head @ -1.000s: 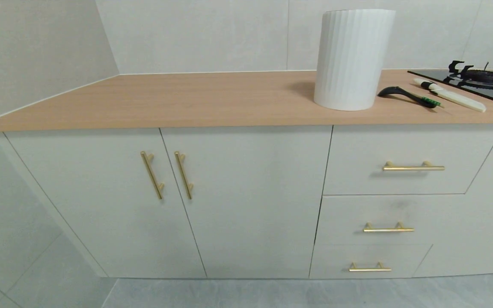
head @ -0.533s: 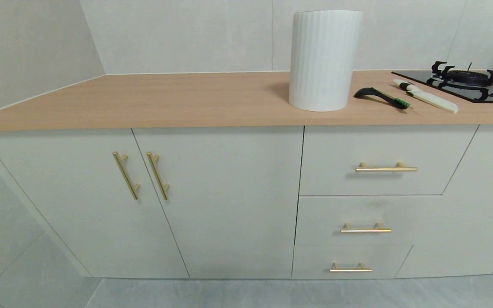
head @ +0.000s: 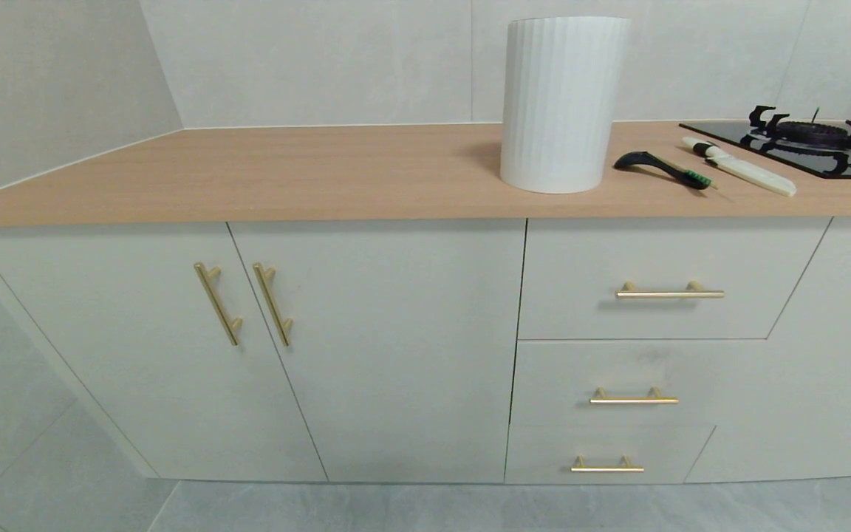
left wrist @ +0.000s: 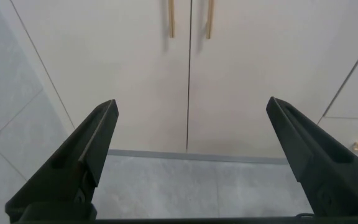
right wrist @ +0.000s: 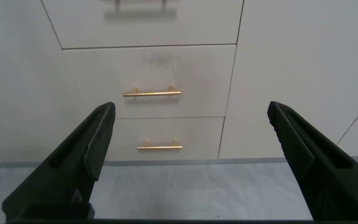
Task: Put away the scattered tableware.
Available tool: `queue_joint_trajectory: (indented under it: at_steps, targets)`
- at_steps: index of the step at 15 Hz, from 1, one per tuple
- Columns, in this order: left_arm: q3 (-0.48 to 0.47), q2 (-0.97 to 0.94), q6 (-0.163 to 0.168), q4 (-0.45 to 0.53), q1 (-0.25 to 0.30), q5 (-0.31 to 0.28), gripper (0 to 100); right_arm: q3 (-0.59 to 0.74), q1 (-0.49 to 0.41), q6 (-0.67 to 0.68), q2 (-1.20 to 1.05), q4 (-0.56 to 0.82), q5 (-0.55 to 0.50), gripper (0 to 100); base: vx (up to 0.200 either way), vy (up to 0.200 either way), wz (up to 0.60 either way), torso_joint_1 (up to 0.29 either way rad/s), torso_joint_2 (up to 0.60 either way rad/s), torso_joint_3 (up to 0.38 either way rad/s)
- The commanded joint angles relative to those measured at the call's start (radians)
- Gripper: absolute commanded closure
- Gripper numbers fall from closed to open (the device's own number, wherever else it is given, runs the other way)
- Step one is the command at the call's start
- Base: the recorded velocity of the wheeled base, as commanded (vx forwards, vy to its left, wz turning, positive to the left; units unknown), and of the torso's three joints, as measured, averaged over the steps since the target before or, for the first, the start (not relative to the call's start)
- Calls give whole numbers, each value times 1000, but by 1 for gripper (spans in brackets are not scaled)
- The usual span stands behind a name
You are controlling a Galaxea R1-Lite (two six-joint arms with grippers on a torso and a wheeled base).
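On the wooden countertop point(head: 307, 174) lie a black utensil with a green tip point(head: 660, 169) and a white knife with a black band point(head: 739, 165), both just right of a tall white ribbed container point(head: 561, 103). My left gripper point(left wrist: 191, 124) is open, low down, facing the double cabinet doors point(left wrist: 188, 68) with nothing between its fingers. My right gripper point(right wrist: 191, 127) is open too, facing the lower drawers point(right wrist: 151, 93) with nothing held.
A black gas hob point(head: 813, 140) sits at the right end of the countertop. Below are two cabinet doors with gold handles point(head: 244, 303) and three drawers with gold handles point(head: 669, 293). Grey tiled floor point(head: 425, 506) runs along the cabinet base; a tiled wall closes the left side.
The head view shifted right between one second and half a second ago, so everything slid left in the picture; since then it has barely moved. Nothing on the countertop moved.
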Motion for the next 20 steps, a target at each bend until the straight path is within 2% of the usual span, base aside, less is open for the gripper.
queue_joint_trajectory:
  at_steps: [1, 5, 7, 8, 9, 10, 11, 12, 14, 16, 17, 20]
  targets:
    - [0, 1, -1, 0, 1, 0, 0, 0, 1, -2, 2, 0, 1, 0, 0, 0, 0, 0, 0, 0]
    - [0, 1, -1, 0, 1, 0, 0, -3, 1, -36, 43, -3, 4, 0, 0, 0, 0, 0, 0, 0]
    - [0, 1, -1, 0, 1, 0, 0, -218, 17, 37, 239, -13, 58, 0, 0, 0, 0, 0, 0, 0]
    - [0, 1, -1, 0, 1, 0, 0, -281, 30, 27, 359, -5, 95, 0, 0, 0, 0, 0, 0, 0]
    - [0, 1, -1, 0, 1, 0, 0, -325, 31, -1, 491, -5, 102, 0, 0, 0, 0, 0, 0, 0]
    - [0, 1, -1, 0, 1, 0, 0, -334, 31, -2, 526, -5, 101, 0, 0, 0, 0, 0, 0, 0]
    - [0, 1, -1, 0, 1, 0, 0, -393, 36, -12, 729, -16, 96, 0, 0, 0, 0, 0, 0, 0]
    - [0, 1, -1, 0, 1, 0, 0, -410, 39, -12, 778, -20, 98, 0, 0, 0, 0, 0, 0, 0]
    - [0, 1, -1, 0, 1, 0, 0, -514, 94, -12, 1072, -39, 95, 0, 0, 0, 0, 0, 0, 0]
    - [0, 1, -1, -2, 1, 0, 0, -561, 106, -13, 1243, -42, 93, 0, 0, 0, 0, 0, 0, 0]
    - [0, 1, -1, 0, 1, 0, 0, -601, 120, -19, 1399, -51, 83, 0, 0, 0, 0, 0, 0, 0]
    - [0, 1, -1, 0, 1, 0, 0, -683, 151, -19, 1649, -131, 78, 0, 0, 0, 0, 0, 0, 0]
